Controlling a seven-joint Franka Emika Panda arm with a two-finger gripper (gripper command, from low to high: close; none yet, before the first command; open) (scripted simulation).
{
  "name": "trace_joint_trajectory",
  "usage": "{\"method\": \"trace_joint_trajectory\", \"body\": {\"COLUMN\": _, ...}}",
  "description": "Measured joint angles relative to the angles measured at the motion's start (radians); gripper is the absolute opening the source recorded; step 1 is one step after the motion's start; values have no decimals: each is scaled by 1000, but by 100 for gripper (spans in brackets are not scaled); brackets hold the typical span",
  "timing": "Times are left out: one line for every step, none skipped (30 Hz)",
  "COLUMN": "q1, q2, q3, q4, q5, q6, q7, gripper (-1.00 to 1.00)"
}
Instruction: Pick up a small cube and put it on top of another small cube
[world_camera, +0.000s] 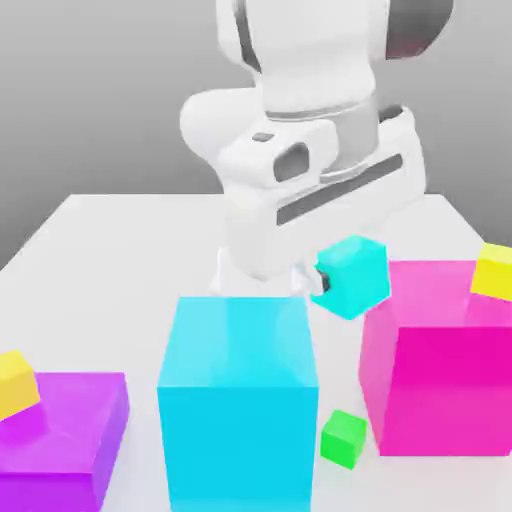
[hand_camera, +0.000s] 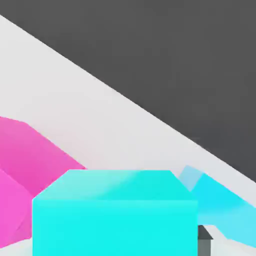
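Held clear of the tabletop (world_camera: 120, 225) at the big cyan block's (world_camera: 238, 400) one o'clock, the small cyan cube (world_camera: 352, 277), clamped in the gripper (world_camera: 318, 281), looks light, rigid, smooth-faced, best pinched across opposite flat sides.

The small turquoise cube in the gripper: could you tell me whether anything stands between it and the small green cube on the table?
Nothing visible does: the small turquoise cube hangs above the table, and the gap down to the small green cube between the big cyan block and pink block looks open.
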Motion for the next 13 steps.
{"method": "trace_joint_trajectory", "body": {"q1": 27, "q2": -15, "q3": 34, "q4": -1, "q5": -11, "q6": -16, "q7": 9, "gripper": -100}}
{"method": "trace_joint_trajectory", "body": {"q1": 54, "q2": -29, "q3": 69, "q4": -1, "q5": -21, "q6": -33, "q7": 18, "gripper": -100}}
{"method": "trace_joint_trajectory", "body": {"q1": 83, "q2": -45, "q3": 107, "q4": -1, "q5": -32, "q6": -51, "q7": 28, "gripper": -100}}
{"method": "trace_joint_trajectory", "body": {"q1": 114, "q2": -60, "q3": 146, "q4": 0, "q5": -44, "q6": -69, "q7": 38, "gripper": -100}}
{"method": "trace_joint_trajectory", "body": {"q1": 143, "q2": -74, "q3": 191, "q4": 4, "q5": -66, "q6": -85, "q7": 56, "gripper": -100}}
{"method": "trace_joint_trajectory", "body": {"q1": 161, "q2": -72, "q3": 221, "q4": -6, "q5": -81, "q6": -74, "q7": 68, "gripper": -100}}
{"method": "trace_joint_trajectory", "body": {"q1": 170, "q2": -63, "q3": 239, "q4": -23, "q5": -89, "q6": -47, "q7": 75, "gripper": -100}}
{"method": "trace_joint_trajectory", "body": {"q1": 175, "q2": -49, "q3": 248, "q4": -45, "q5": -94, "q6": -12, "q7": 79, "gripper": -100}}
{"method": "trace_joint_trajectory", "body": {"q1": 177, "q2": -33, "q3": 255, "q4": -68, "q5": -96, "q6": 27, "q7": 81, "gripper": -100}}
{"method": "trace_joint_trajectory", "body": {"q1": 177, "q2": -23, "q3": 259, "q4": -83, "q5": -98, "q6": 53, "q7": 83, "gripper": 100}}
{"method": "trace_joint_trajectory", "body": {"q1": 177, "q2": -23, "q3": 259, "q4": -83, "q5": -98, "q6": 53, "q7": 83, "gripper": 100}}
{"method": "trace_joint_trajectory", "body": {"q1": 177, "q2": -23, "q3": 259, "q4": -83, "q5": -98, "q6": 53, "q7": 83, "gripper": 100}}
{"method": "trace_joint_trajectory", "body": {"q1": 177, "q2": -23, "q3": 259, "q4": -83, "q5": -98, "q6": 53, "q7": 83, "gripper": 100}}
